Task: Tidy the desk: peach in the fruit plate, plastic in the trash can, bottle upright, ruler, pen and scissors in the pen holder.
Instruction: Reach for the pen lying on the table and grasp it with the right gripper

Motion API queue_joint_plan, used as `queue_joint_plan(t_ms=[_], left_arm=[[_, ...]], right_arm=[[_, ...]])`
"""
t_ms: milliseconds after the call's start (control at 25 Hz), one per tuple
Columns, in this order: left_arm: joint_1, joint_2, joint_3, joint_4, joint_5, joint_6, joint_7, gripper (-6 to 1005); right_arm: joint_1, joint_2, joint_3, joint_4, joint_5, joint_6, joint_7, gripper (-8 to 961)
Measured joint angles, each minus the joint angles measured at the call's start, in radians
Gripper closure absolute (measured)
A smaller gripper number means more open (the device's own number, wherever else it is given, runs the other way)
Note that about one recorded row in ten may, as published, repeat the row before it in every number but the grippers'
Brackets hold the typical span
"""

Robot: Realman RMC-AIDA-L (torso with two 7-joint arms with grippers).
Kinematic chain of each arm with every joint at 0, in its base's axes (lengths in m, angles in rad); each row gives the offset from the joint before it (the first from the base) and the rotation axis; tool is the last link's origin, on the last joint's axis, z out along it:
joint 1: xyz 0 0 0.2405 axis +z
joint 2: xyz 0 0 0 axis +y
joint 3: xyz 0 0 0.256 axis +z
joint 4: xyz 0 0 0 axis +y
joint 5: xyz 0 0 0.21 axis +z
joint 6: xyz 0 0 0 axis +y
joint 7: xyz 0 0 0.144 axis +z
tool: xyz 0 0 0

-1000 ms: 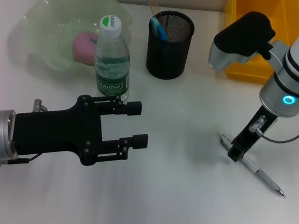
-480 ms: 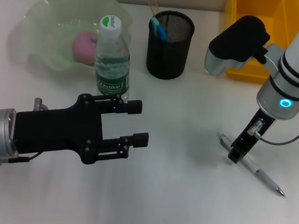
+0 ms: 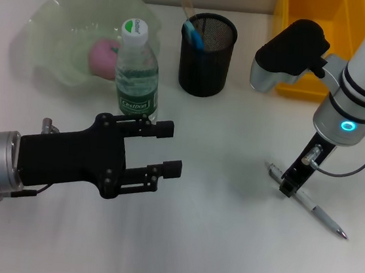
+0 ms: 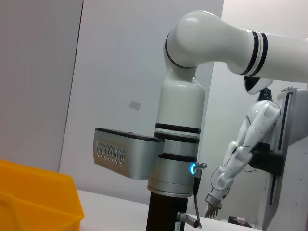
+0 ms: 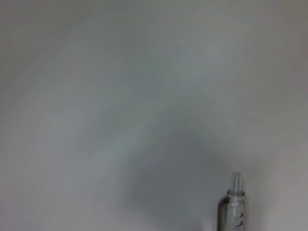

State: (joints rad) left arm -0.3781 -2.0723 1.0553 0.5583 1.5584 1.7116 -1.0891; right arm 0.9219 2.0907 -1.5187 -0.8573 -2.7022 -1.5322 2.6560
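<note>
Right gripper (image 3: 287, 185) is lowered onto the pen (image 3: 307, 201), which lies flat on the tabletop (image 3: 223, 246) near its right edge; whether its fingers grip the pen cannot be told. Left gripper (image 3: 166, 149) hovers just left of centre, jaws wide apart, holding nothing, just in front of the upright bottle (image 3: 137, 71)

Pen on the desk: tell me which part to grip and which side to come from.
Grip the pen on its barrel, a little back from the clip end, coming straight down from above. It lies flat on the bare desk, pointing diagonally, so the fingers should close across its thin width. The right hand already sits over that end; the left hand hovers open near the bottle.
</note>
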Motion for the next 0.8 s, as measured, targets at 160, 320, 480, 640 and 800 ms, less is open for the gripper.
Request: queue_joint_plan(t_ms=[160, 320, 480, 640, 800], left_arm=[[0.0, 0.0, 0.0, 0.0, 0.0, 0.0, 0.0, 368], [-0.001, 0.0, 0.0, 0.0, -0.001, 0.0, 0.001, 368], [-0.001, 0.0, 0.0, 0.0, -0.002, 0.0, 0.007, 368], [0.0, 0.0, 0.0, 0.0, -0.004, 0.0, 0.011, 368], [0.0, 0.0, 0.0, 0.0, -0.011, 0.001, 0.011, 368]], right_arm=[[0.0, 0.0, 0.0, 0.0, 0.0, 0.001, 0.0, 641], [0.0, 0.0, 0.0, 0.0, -0.001, 0.003, 0.0, 652], [0.0, 0.0, 0.0, 0.001, -0.001, 0.01, 0.0, 653], [0.0, 0.0, 0.0, 0.002, -0.001, 0.011, 0.0, 652], [0.0, 0.0, -0.001, 0.003, -0.001, 0.011, 0.0, 652]])
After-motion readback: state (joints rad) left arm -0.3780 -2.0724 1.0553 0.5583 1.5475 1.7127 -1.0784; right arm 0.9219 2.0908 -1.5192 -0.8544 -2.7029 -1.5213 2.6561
